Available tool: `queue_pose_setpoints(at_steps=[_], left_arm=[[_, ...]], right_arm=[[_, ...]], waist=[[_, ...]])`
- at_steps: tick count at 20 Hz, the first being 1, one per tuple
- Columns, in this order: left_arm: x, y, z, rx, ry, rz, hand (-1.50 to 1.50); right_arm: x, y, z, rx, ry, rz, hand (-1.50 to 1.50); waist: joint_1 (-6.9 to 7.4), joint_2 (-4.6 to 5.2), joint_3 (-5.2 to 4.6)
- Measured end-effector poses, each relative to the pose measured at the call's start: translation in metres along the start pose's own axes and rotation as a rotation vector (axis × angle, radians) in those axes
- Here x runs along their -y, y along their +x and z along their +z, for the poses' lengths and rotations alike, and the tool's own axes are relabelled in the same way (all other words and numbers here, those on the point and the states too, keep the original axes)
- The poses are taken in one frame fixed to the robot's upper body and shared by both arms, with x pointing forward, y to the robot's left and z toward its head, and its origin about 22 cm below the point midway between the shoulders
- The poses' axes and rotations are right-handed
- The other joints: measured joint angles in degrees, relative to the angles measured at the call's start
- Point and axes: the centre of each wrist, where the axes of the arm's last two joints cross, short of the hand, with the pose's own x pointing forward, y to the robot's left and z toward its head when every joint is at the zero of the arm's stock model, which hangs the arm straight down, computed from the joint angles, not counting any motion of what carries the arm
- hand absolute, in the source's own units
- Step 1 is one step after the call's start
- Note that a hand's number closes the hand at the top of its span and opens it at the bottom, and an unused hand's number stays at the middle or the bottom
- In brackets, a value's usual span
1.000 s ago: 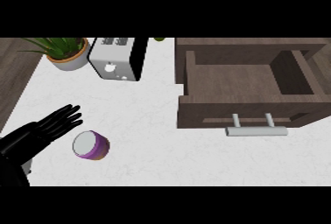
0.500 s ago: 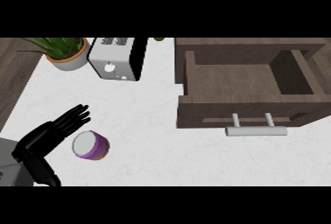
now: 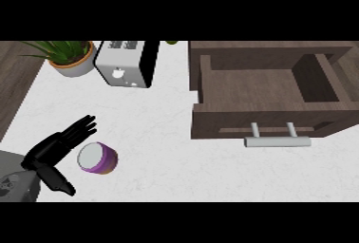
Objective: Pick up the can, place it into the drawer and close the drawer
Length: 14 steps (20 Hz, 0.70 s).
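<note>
Your left hand (image 3: 51,151) shows at the counter's (image 3: 175,166) near left corner, coming in over the grey forearm. Its fingers (image 3: 80,129) are straight and close together, pointing away from you toward the far edge, and the thumb (image 3: 59,182) sticks out toward the near edge. It grips nothing.

You see the can (image 3: 97,158) standing on the white top just beside that hand, on its right, in the gap between fingers and thumb. Its pale top faces up and its purple side shows below. Whether the palm touches it you cannot tell from here.

The drawer (image 3: 231,121) sits along the counter's right side, pulled open, with its bare wooden floor showing and nothing lying in it. Its pale bar handle (image 3: 277,141) juts from the front panel toward the near edge. The can is well apart from it.

At the far left corner stand a potted plant (image 3: 70,58) and, just beside it on the right, a toaster (image 3: 126,64).
</note>
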Motion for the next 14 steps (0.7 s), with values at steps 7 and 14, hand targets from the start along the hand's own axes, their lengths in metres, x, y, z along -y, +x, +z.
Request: queue_pose_setpoints(at_steps=[7, 14], left_arm=[[-0.002, -0.022, -0.004, -0.057, 0.027, 0.001, -1.5], [0.009, -0.038, -0.018, -0.085, 0.016, 0.022, -1.5]], right_arm=[[-0.001, 0.003, 0.004, -0.001, 0.003, -0.006, -1.5], [-0.006, 0.011, 0.011, -0.005, 0.002, -0.01, -1.5]], waist=[[-0.23, 0.08, -0.03], [-0.44, 0.09, -0.06]])
